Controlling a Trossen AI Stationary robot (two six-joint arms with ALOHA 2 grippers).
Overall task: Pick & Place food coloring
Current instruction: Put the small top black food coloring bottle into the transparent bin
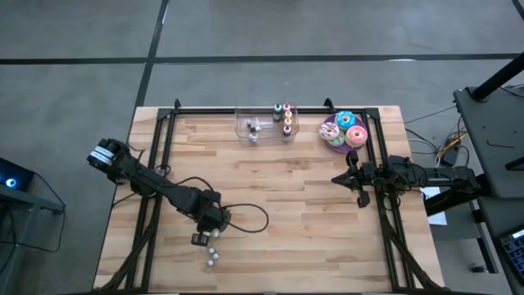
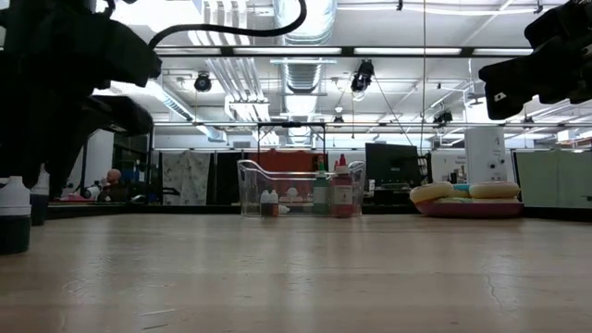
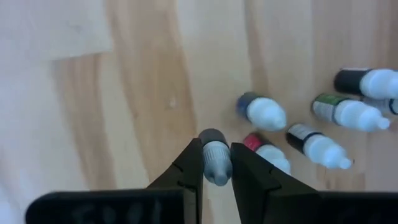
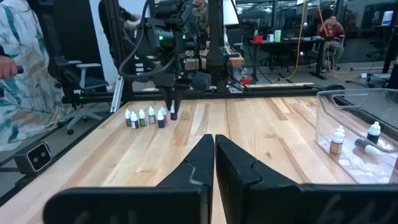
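Observation:
The food coloring is a group of tiny dark dropper bottles with white caps (image 3: 323, 118), standing near the table's near-left edge (image 1: 212, 256) (image 4: 146, 116). My left gripper (image 3: 216, 163) (image 1: 201, 238) points down over this group, shut on one grey-capped bottle. Two more of them show at the left of the low view (image 2: 15, 215). A clear bin (image 1: 264, 124) at the far edge holds a few small bottles (image 4: 337, 140) and taller bottles with coloured caps (image 2: 333, 190). My right gripper (image 4: 214, 155) (image 1: 350, 177) hovers shut over the table's right side. My left gripper pinches one food coloring bottle by its pale grey cap (image 3: 216, 177), one finger (image 3: 194, 163) on each side. The fingers come from above, pointing down. The bottle stays upright, its dark body (image 3: 211, 137) below the cap. Whether its base is off the table I cannot tell.
A purple plate of frosted doughnuts (image 1: 345, 131) (image 2: 467, 198) sits right of the bin. A black cable (image 1: 246, 215) loops in the air near the left arm. Black rails (image 1: 164, 164) line the table's sides. Bare wood spans the middle (image 1: 278, 188).

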